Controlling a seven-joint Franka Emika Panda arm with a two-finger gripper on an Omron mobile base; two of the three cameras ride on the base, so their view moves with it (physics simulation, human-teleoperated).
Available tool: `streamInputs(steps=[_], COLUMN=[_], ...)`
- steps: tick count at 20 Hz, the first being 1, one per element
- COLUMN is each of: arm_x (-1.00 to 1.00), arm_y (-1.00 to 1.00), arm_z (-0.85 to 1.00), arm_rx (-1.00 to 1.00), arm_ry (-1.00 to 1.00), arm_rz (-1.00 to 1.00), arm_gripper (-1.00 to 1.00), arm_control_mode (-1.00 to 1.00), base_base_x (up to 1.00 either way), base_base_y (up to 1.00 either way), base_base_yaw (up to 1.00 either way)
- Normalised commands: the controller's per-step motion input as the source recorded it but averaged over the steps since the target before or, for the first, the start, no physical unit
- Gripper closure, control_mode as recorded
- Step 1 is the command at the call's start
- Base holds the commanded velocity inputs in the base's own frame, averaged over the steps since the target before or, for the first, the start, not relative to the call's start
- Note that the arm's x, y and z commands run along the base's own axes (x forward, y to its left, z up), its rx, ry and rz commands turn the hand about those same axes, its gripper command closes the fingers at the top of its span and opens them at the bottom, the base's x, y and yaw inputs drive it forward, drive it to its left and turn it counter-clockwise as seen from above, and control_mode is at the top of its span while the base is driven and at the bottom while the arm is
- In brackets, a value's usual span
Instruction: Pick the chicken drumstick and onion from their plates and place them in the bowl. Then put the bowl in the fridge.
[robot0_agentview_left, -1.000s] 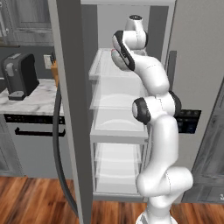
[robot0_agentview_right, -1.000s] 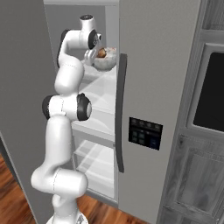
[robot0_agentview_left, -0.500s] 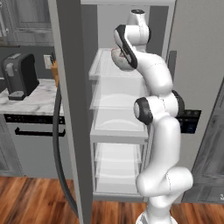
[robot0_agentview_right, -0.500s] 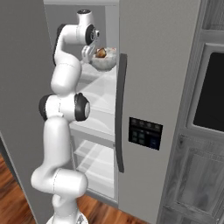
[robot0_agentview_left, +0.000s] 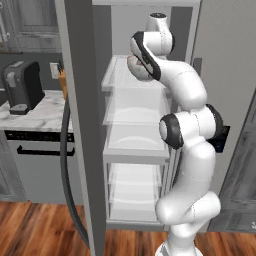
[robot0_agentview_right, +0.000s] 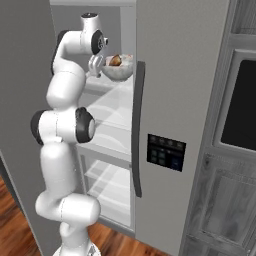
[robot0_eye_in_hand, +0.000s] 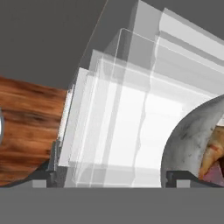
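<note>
Speckled grey bowl (robot0_agentview_right: 118, 71), brown chicken drumstick (robot0_agentview_right: 114, 60) inside

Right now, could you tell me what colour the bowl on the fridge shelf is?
The bowl is speckled whitish-grey, seen best in the hand view.

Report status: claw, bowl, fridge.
Claw open beside the bowl. Bowl on the top fridge shelf, chicken drumstick inside. Nothing blocking.

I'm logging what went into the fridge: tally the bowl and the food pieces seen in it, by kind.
Deep speckled whitish-grey bowl: 1
Golden-brown roasted chicken drumstick: 1
Reddish-purple onion: 1
Total: 3
</note>
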Motion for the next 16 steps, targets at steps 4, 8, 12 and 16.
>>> streamInputs(steps=[4,8,12,16], arm_x=[-0.72,-0.78,-0.82,-0.89], arm_y=[0.0,0.0,0.0,0.0], arm_z=[-0.13,-0.18,-0.18,-0.16], arm_rx=[0.0,0.0,0.0,0.0], arm_ry=[-0.27,-0.23,-0.07,0.0], arm_rz=[0.04,0.01,0.0,-0.03], arm_gripper=[-1.0,-1.0,-1.0,-1.0], arm_control_mode=[-1.0,-1.0,-1.0,-1.0], base_base_x=[0.0,0.0,0.0,0.0], base_base_y=[0.0,0.0,0.0,0.0], base_base_yaw=[0.0,0.0,0.0,0.0])
